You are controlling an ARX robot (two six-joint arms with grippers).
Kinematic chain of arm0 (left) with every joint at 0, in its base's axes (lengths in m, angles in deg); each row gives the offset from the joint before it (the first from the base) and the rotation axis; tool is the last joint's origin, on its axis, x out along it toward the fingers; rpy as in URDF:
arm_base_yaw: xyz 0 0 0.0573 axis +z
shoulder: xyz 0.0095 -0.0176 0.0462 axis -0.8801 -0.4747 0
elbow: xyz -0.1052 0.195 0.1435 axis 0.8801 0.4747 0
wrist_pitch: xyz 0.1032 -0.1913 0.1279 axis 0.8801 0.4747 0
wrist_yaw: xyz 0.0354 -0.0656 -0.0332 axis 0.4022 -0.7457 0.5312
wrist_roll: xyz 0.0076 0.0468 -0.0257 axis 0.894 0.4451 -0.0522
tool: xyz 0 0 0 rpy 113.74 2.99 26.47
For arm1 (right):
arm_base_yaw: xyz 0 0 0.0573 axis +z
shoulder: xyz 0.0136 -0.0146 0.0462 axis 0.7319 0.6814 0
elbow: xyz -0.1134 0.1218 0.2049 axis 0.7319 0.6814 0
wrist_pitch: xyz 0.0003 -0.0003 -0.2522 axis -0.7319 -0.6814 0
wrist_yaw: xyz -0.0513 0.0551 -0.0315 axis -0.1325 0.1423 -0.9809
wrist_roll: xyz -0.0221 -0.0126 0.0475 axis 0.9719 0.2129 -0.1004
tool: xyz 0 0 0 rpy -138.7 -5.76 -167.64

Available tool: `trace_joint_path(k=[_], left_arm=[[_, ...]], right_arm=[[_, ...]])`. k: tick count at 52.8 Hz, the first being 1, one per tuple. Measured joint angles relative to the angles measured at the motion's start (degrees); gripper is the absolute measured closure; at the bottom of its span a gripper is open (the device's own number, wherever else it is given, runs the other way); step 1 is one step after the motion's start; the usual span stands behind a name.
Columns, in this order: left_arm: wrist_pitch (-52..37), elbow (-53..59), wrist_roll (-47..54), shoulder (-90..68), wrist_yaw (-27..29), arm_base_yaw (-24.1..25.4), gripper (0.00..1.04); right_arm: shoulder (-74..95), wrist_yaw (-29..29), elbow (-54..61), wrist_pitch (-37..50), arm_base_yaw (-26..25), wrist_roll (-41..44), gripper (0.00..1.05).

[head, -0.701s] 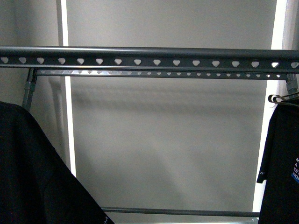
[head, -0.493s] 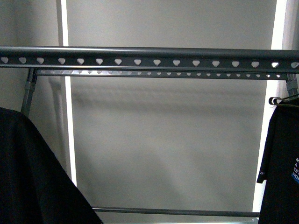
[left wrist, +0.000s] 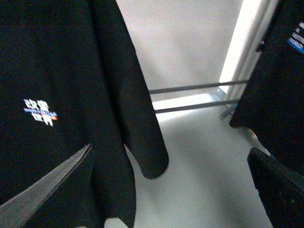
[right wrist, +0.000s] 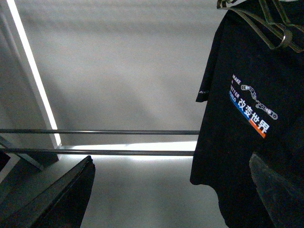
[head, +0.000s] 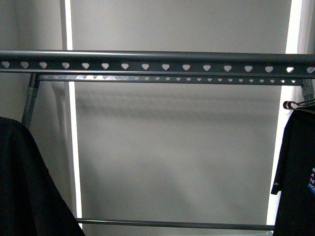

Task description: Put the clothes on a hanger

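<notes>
The dark-grey rail [head: 157, 65] with a row of heart-shaped holes runs across the top of the front view. A black T-shirt [head: 29, 187] fills the lower left; its top and hook are out of view. In the left wrist view this shirt [left wrist: 57, 71] shows a small white and blue print with Chinese characters, and my open left gripper [left wrist: 166, 190] is right beside its sleeve, empty. A second black tee [head: 298, 172] hangs at the right on thin wire hangers [right wrist: 273, 28]. My open right gripper [right wrist: 171, 194] is next to its hem [right wrist: 237, 142]. Neither gripper shows in the front view.
A second perforated rail [head: 167, 77] sits just behind the first. A thin plain round bar [head: 172, 224] runs low across the rack, also in the right wrist view [right wrist: 95, 131]. Rack uprights stand at the left [head: 30, 98] and the right. A grey blind is behind.
In the front view the left black T-shirt has sunk lower and further left. The right tee has hardly moved. The rail has stayed in place.
</notes>
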Motion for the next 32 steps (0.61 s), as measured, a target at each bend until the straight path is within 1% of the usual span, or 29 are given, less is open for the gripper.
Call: trace_joint_path(k=[3,6,13,15,16,18,23,28,32], left_arm=[[-7.1,-6.2,-4.2,-10.3,6.1,1.4,0.07],[-8.5,-11.2,-8.5,-16.4,10.1,2.6,0.07],[-2.1,-24.9,-19.4,-32.1,12.7,5.0,0.07],[-1.6,-29.6,-24.0,-38.6,14.4,5.3,0.07],[-1.1,-33.7,-26.8,-44.1,15.7,5.4,0.07],[-0.1,-38.2,-30.4,-49.9,16.1,5.4,0.07],[1.3,-46.4,-35.2,-59.4,17.4,5.0,0.07],[0.4,-52.7,-37.3,-66.1,19.4,4.0,0.07],[0.8,-55.6,-38.3,-68.4,20.0,3.3,0.07]], right_arm=[[0.0,0.0,0.0,0.0,0.0,0.0,0.07],[0.0,0.0,0.0,0.0,0.0,0.0,0.07],[0.0,0.0,0.0,0.0,0.0,0.0,0.07],[0.0,0.0,0.0,0.0,0.0,0.0,0.07],[0.0,0.0,0.0,0.0,0.0,0.0,0.07],[0.0,0.0,0.0,0.0,0.0,0.0,0.07],[0.0,0.0,0.0,0.0,0.0,0.0,0.07],[0.0,0.0,0.0,0.0,0.0,0.0,0.07],[0.0,0.0,0.0,0.0,0.0,0.0,0.07]])
